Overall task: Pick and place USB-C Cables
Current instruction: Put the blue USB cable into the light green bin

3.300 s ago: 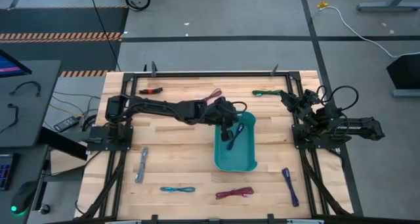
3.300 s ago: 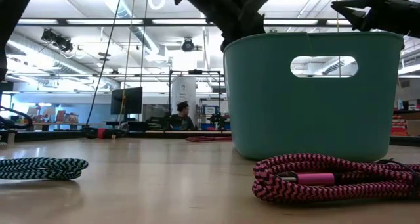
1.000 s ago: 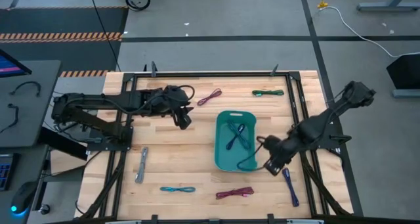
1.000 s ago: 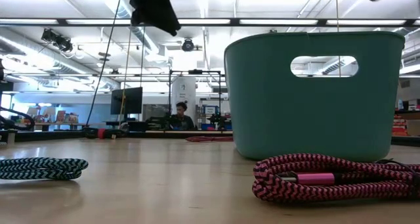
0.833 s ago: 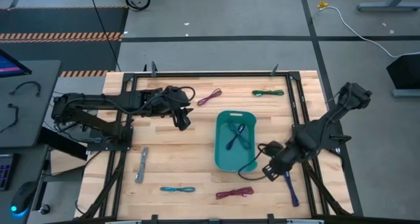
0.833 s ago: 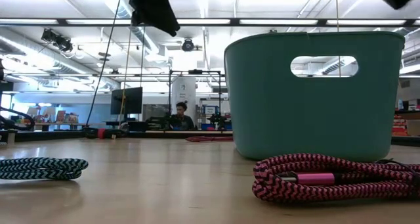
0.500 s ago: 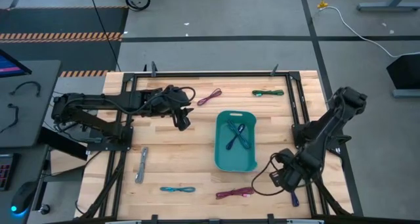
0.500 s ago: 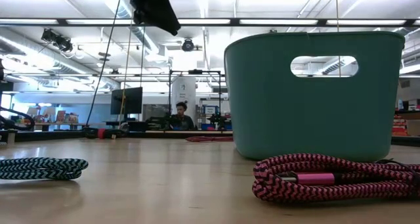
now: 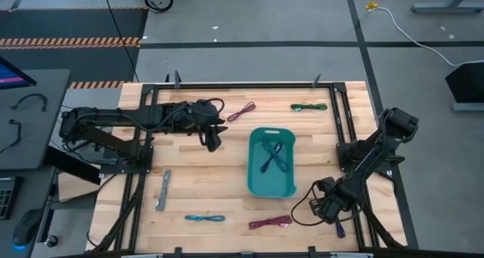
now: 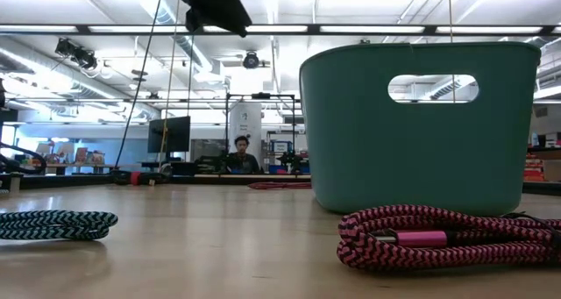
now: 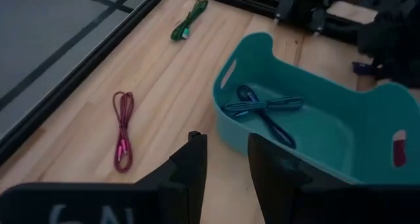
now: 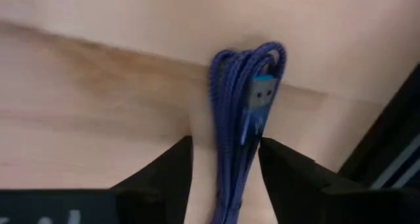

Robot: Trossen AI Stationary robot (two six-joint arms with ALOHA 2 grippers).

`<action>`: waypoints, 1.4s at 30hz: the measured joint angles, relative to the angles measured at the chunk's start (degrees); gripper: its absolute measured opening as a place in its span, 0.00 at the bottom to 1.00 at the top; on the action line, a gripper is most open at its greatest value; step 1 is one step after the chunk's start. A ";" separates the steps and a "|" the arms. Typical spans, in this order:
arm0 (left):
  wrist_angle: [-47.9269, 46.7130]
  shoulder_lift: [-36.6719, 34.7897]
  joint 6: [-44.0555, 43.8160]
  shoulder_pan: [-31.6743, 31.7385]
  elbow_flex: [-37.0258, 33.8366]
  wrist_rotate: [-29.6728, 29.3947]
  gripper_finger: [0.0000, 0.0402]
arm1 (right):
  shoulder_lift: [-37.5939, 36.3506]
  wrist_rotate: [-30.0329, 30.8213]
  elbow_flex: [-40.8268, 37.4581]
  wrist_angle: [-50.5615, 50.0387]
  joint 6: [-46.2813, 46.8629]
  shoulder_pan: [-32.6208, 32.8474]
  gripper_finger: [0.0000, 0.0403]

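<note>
My right gripper [image 9: 330, 209] is open, low over the table's near right. Its fingers [image 12: 177, 171] stand on either side of a purple-blue cable bundle [image 12: 244, 92], which lies flat on the wood and also shows in the high view [image 9: 339, 228]. My left gripper [image 9: 214, 141] is open and empty, raised left of the teal bin [image 9: 290, 188]. The bin holds a blue cable and a teal cable [image 11: 262, 109]. Magenta [image 9: 271, 223], teal [image 9: 204, 218], grey [image 9: 162, 190], green [image 9: 308, 106] and another magenta [image 9: 242, 111] cable lie on the table.
A black metal frame [image 9: 352, 175] runs along the table's right side, close to the purple-blue cable. In the low view the near magenta cable [image 10: 438, 238] lies in front of the bin [image 10: 421, 128]. A person sits far off in the room [image 10: 244, 154].
My right gripper has gone from high by the table's far right corner toward the table's near edge and down onto the purple-blue cable, which now lies between its fingers. A teal cable has come to lie in the bin; the other cables and the bin have stayed where they were.
</note>
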 joint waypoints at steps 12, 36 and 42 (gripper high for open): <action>0.74 0.00 -2.55 0.00 0.02 1.23 0.29 | -0.50 2.56 2.65 -7.35 -1.16 2.41 0.08; -1.06 -1.77 -1.94 -0.52 0.15 2.50 0.29 | -2.73 28.27 35.23 2.22 -98.39 -29.27 0.06; -4.90 -4.38 -1.98 -2.02 0.06 3.38 0.29 | 0.59 23.42 35.23 3.69 -103.15 -33.25 0.06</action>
